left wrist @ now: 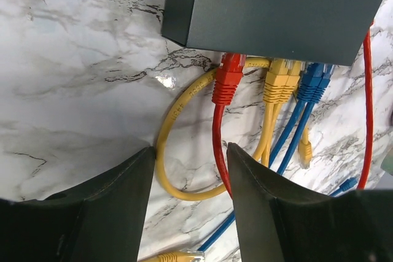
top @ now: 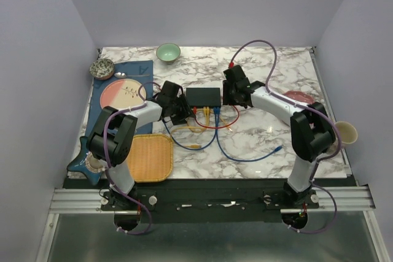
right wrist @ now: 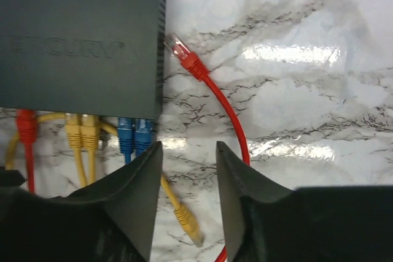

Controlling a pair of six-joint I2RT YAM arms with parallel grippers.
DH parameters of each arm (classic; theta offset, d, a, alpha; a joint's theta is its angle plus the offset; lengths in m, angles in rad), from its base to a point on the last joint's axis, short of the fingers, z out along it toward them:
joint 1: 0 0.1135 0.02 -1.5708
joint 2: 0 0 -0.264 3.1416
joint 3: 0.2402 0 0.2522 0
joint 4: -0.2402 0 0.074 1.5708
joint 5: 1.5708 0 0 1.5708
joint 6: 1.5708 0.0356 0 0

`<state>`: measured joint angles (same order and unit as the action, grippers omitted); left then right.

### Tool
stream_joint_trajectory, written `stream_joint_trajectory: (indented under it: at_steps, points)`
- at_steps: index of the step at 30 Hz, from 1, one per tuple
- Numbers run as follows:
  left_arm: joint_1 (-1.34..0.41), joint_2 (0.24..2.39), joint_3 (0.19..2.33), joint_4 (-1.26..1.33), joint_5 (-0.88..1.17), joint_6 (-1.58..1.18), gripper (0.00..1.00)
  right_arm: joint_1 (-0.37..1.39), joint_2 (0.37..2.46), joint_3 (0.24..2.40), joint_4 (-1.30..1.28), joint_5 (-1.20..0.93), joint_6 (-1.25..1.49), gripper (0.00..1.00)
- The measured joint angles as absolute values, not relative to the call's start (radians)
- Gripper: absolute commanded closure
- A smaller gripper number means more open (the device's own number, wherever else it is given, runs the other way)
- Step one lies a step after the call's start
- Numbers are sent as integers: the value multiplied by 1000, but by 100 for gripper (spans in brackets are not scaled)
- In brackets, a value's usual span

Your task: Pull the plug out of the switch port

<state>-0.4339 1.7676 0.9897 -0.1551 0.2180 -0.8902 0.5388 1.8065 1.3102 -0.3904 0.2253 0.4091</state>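
One counter (top: 295,72): white marble with grey veins, and everything sat on it.
Arms: both reached in toward the middle, the left one from the left of the box and the right one from its right.
Blue placemat (top: 140,69): far left, with a pink-and-orange plate (top: 120,93) on top.
Woven tray (top: 150,157): yellow, near left, right by the left arm.
Switch box (top: 202,96): flat matte black, pretty much dead centre, lying flat, with all the cables coming off its near long edge.
Left pincer (left wrist: 190,148): jaws clearly apart with nothing in them. It hung just short of the red plug, and a yellow cable loop lay on the counter under the gap.
Right pincer (right wrist: 188,145): also spread and empty, moving quickly near the box's right corner, just this side of the blue plugs.
Bowls: a green one (top: 168,52) sat at the far edge and a speckled one (top: 102,67) at the mat's corner.
Red plug (left wrist: 228,78): seated at the left end of the row.
Yellow plugs (left wrist: 282,81): a pair side by side, next along.
Blue plugs (left wrist: 314,81): another pair, right of the yellows.
Loose red plug (right wrist: 183,53): lay free on the marble just beside the box's right end, in no socket.
Switch port: somewhere along that near edge. The sockets were hidden under the lid and plugs, so honestly I couldn't tell which one.
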Motion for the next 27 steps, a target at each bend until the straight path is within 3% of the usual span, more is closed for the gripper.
stream_joint_trajectory:
  at_steps: [3, 8, 20, 27]
  points:
    - [-434, 1766, 986, -150, 218, -892, 37, 535, 1869, 1353, -435, 234, 391, 67]
    - [-434, 1765, 985, -147, 218, -892, 37, 534, 1858, 1340, -460, 230, 382, 69]
    - [-433, 1765, 988, -152, 218, -902, 37, 587, 1640, 978, -465, 99, 392, 72]
    - [-402, 1765, 1005, -192, 217, -901, 37, 670, 1483, 882, -457, -18, 395, 71]
